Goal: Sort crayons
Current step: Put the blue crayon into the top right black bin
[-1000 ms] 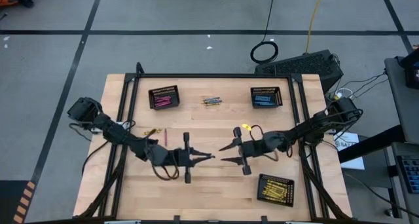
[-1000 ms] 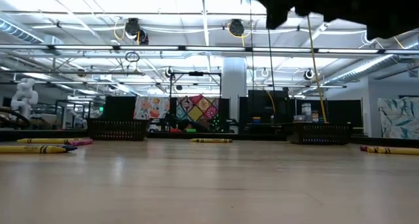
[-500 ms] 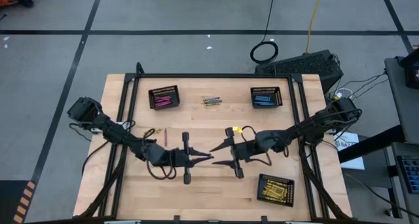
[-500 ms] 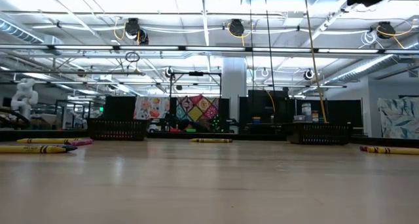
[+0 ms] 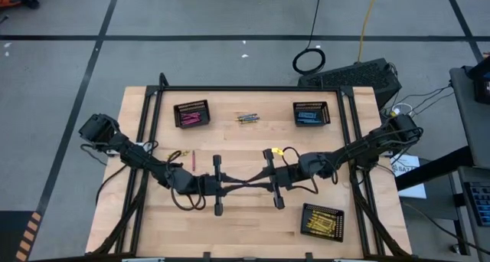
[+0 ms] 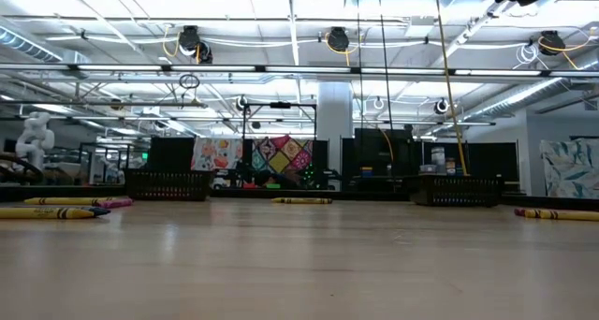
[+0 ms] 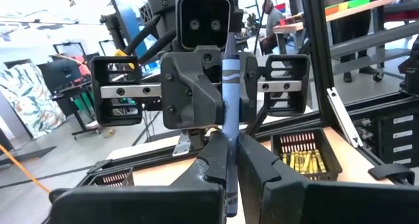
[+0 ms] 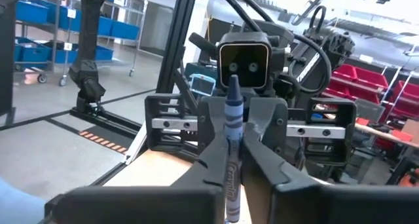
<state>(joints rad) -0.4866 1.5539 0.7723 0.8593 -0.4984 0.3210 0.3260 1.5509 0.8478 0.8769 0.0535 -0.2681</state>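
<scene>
- Both grippers meet tip to tip over the table's middle in the high view: left gripper (image 5: 243, 185) coming from 9 o'clock, right gripper (image 5: 253, 183) from 3 o'clock.
- Blue crayon (image 7: 230, 99) is pinched between both pairs of fingers at once. Left fingers closed tight on it; right fingers closed on it too.
- Long axis stands upright, across the line between the two grippers. Right wrist view shows its pointed tip (image 8: 232, 86) aimed up.
- Label printing runs down the wrapper in the right wrist view; looks like "Crayola" but too soft to read for sure.
- Three black mesh baskets: pink basket (image 5: 191, 113) at 11 o'clock with pink crayons, blue basket (image 5: 311, 113) at 1 o'clock with blue ones, yellow basket (image 5: 321, 221) at 5 o'clock with yellow ones.
- Loose crayons: small cluster (image 5: 246, 118) at 12 o'clock between the two far baskets, count not clear; one pink crayon (image 5: 193, 159) lying 12-to-6 at left; a yellow one (image 5: 178, 155) just beside it toward 9.
- Low view: three crayons at left, a yellow crayon (image 6: 51, 212) in front and another yellow and a pink one behind, one at centre far (image 6: 301, 201), one at right (image 6: 554, 213), all flat on the table (image 6: 299, 264).
</scene>
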